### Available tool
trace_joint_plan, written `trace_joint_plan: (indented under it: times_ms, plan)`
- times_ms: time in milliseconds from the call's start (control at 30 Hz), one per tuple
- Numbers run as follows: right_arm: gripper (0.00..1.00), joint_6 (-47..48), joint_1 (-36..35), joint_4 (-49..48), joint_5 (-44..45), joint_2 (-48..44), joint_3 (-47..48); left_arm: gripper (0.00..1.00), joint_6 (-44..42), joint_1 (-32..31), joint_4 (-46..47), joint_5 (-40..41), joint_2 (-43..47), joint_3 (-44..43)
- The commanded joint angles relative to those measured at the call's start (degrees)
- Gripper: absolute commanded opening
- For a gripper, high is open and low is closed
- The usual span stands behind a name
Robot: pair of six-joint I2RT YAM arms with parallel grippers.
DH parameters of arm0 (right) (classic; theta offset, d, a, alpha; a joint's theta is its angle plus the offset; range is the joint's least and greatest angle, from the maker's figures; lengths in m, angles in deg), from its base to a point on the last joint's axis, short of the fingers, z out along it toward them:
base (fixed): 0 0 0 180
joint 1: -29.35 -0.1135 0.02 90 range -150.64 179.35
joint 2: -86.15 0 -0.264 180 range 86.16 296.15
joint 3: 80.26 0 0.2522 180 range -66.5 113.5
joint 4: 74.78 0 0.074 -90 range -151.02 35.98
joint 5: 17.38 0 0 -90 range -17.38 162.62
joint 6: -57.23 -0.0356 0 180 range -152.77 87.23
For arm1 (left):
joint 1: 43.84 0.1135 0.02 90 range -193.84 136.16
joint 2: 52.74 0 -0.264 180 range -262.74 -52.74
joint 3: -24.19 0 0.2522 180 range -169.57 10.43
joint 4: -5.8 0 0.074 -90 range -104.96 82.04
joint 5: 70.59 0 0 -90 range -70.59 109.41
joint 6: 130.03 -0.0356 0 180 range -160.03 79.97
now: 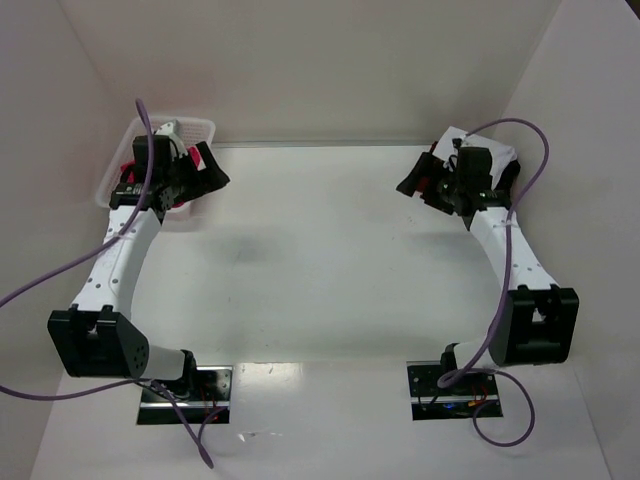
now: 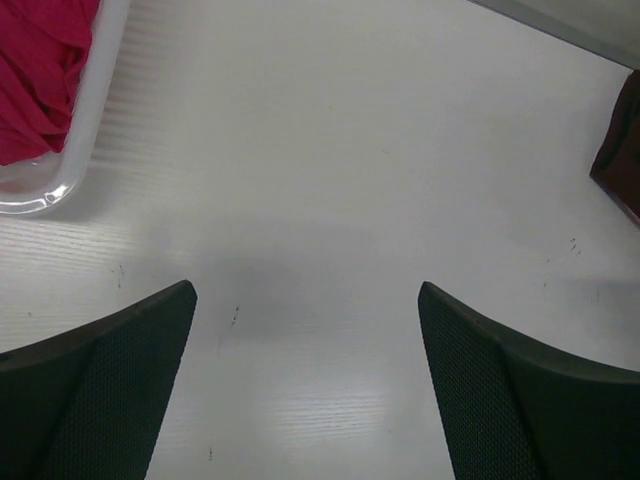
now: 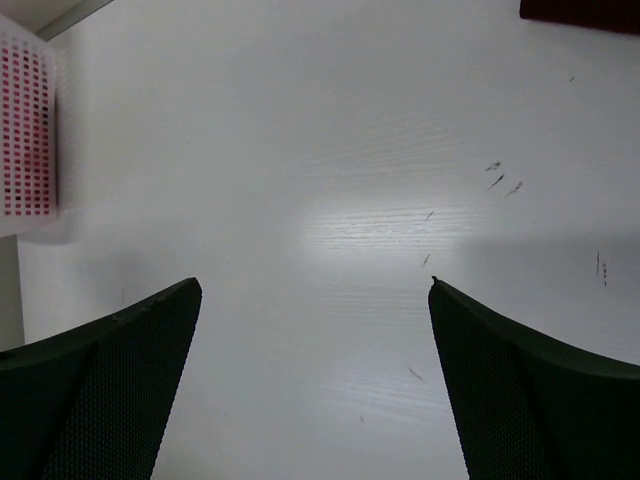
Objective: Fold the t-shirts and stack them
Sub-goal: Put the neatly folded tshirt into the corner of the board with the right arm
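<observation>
A bright pink-magenta t-shirt [image 2: 38,75] lies bunched in the white lattice basket [image 2: 92,120] at the far left; bits of it show under the left arm in the top view [image 1: 126,170]. A white t-shirt [image 1: 500,151] lies on a pile at the far right, with dark cloth under it. The edge of a dark red t-shirt [image 2: 622,150] shows in the left wrist view and in the right wrist view [image 3: 580,10]. My left gripper [image 1: 208,180] [image 2: 305,292] is open and empty over bare table beside the basket. My right gripper [image 1: 420,185] [image 3: 315,287] is open and empty beside the pile.
The basket [image 1: 200,127] stands in the far left corner against the wall; it also shows in the right wrist view [image 3: 28,130]. White walls close in the table [image 1: 320,250] on three sides. Purple cables hang from both arms.
</observation>
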Motion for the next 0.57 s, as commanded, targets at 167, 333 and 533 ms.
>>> trace_joint_plan:
  times_ms: [167,333,533]
  plan:
    - [1.00,-3.3,-0.7,-3.5,3.8,-13.0,-7.0,0.99,0.1,0.0,1.0,-3.3,-1.9,-1.9]
    - [1.00,-3.2,-0.7,-4.0,2.1,-16.8,-8.9,0.99,0.1,0.0,1.0,-3.3,-0.2,0.8]
    - [1.00,-3.7,-0.7,-2.5,2.7,-18.1,-10.1,0.99,-1.5,0.0,0.4,-4.6,2.4,1.9]
